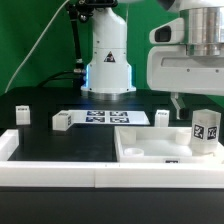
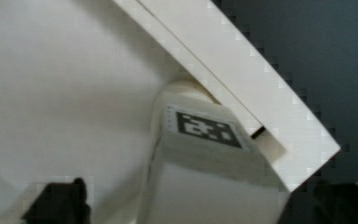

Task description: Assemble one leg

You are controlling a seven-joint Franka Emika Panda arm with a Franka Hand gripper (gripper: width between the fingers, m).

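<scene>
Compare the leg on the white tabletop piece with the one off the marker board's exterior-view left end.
The upright leg stands on the tabletop piece; the lying leg rests on its side on the black table beside the marker board. The upright leg looks larger, the lying leg smaller. Both are white posts with square tags.

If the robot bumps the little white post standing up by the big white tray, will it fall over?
Probably, yes. The post stands upright and is taller than it is wide, so a sideways bump could tip it. It looks like hard plastic, so it is likely stiff and light. Its flat faces should keep it from rolling.
</scene>
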